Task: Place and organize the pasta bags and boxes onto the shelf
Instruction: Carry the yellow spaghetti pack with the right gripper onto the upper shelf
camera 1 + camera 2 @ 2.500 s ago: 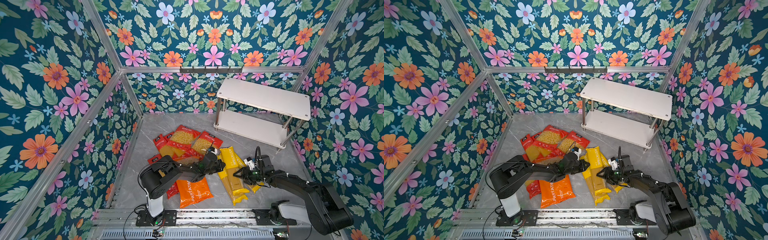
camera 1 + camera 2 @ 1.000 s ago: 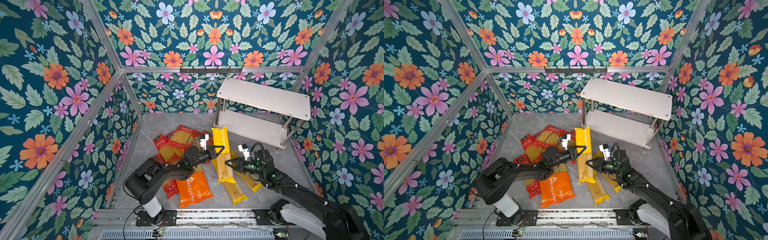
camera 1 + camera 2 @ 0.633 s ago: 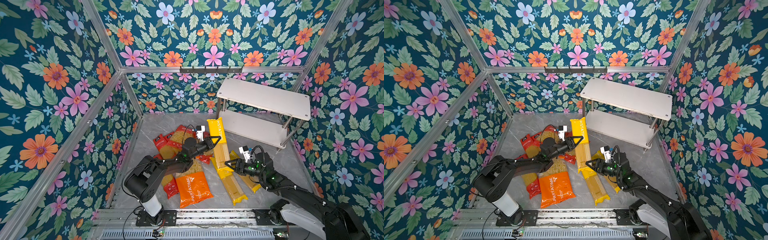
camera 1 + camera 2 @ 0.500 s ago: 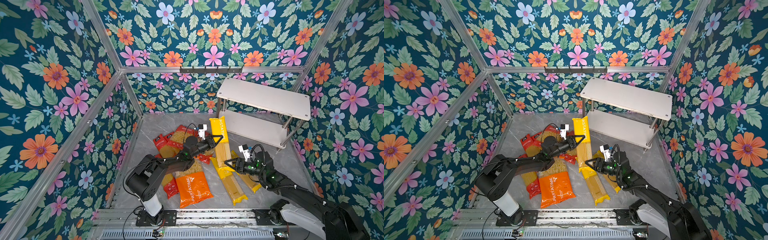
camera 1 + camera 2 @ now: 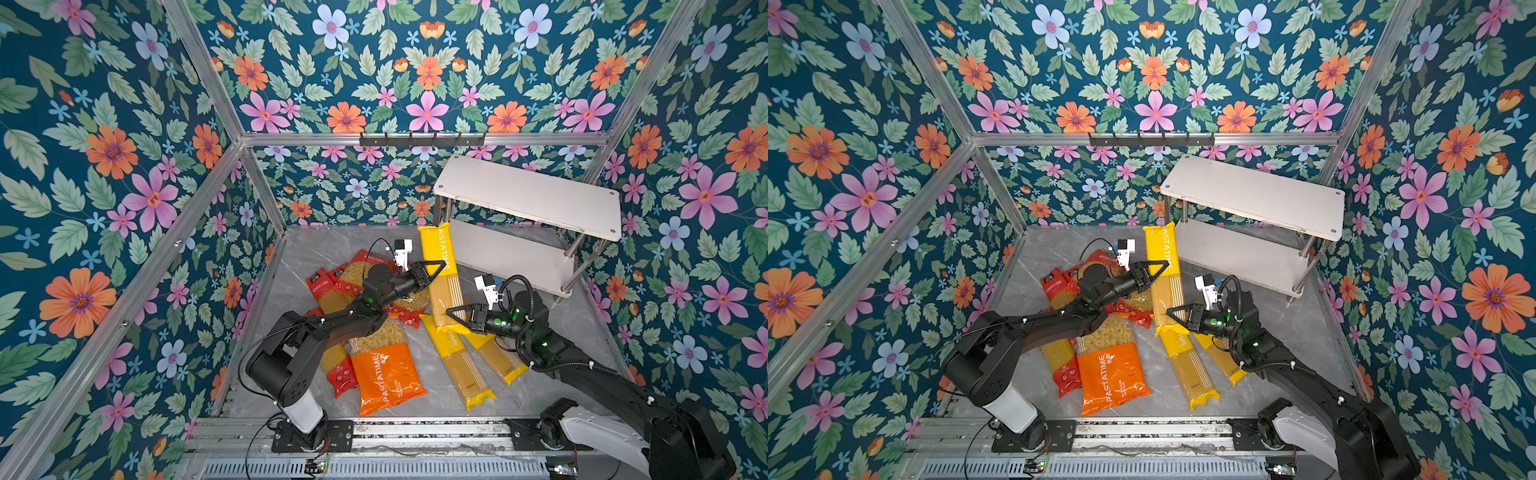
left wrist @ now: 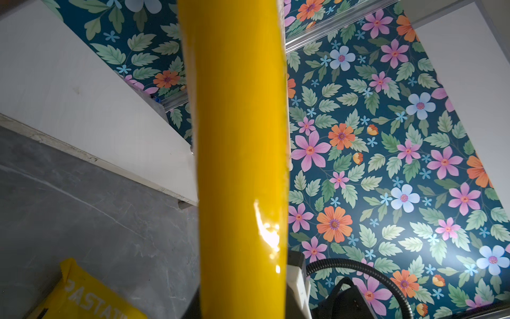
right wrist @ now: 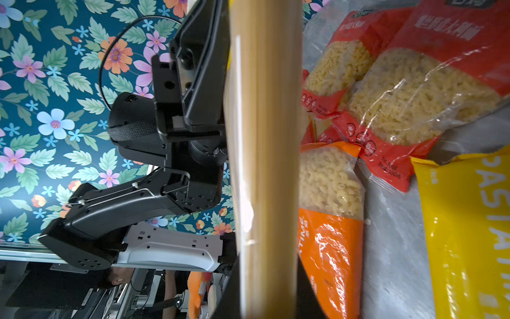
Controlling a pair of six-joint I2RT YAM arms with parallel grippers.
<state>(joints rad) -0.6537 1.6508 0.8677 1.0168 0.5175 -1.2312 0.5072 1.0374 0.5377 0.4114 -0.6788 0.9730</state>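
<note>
Yellow spaghetti pack [image 5: 445,291] held up steeply between two hands.
The right hand [image 5: 455,314] is clenched on the pack's lower end; the left hand [image 5: 437,268] is set against its upper half, and whether it is grasping cannot be told; the pack's top end is seen just beside the left end of the shelf [image 5: 523,195]; the other packs [image 5: 386,378] are spread on the desk [image 5: 540,320].
</note>
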